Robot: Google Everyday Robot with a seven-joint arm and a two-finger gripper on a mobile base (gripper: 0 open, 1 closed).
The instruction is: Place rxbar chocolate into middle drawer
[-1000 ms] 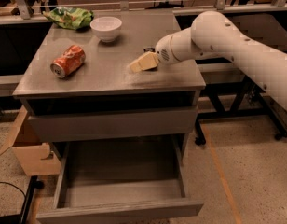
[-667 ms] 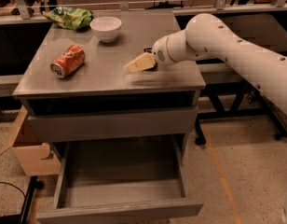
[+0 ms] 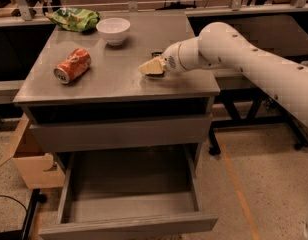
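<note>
My gripper (image 3: 151,67) is low over the cabinet top (image 3: 114,79), right of centre, at the end of the white arm (image 3: 229,44) reaching in from the right. A small dark sliver (image 3: 157,54) shows just behind the gripper; it may be the rxbar chocolate, mostly hidden by the gripper. The middle drawer (image 3: 129,225) is pulled out wide below the cabinet top, and its tray-like inside holds nothing. The shut plain drawer front (image 3: 119,133) is directly above it.
An orange soda can (image 3: 72,65) lies on its side at the left of the top. A white bowl (image 3: 113,30) and a green chip bag (image 3: 74,19) are at the back. A cardboard box (image 3: 29,159) stands on the floor at left.
The arm's upper part has shifted slightly left. The gripper stays at about the same spot on the cabinet top. The drawer and other objects have not moved.
</note>
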